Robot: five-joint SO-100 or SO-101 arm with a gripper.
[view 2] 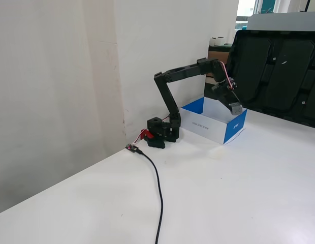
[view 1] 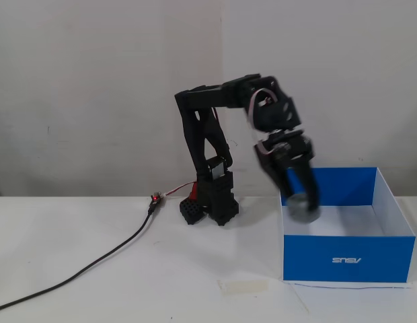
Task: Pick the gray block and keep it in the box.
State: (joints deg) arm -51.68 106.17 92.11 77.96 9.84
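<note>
Jaws: clamped on the gray block (view 1: 302,205), so it travels secure.
Position: gripper (view 1: 303,202) above the box (view 1: 343,259) interior, for release.

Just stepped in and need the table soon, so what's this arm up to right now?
A small black arm is carrying the gray block in its hand. The hand is shut on the block and hangs over the open blue box, at about rim height. The block hasn't been let go yet. A pale tape strip lies on the table in front of the box, untouched.
</note>
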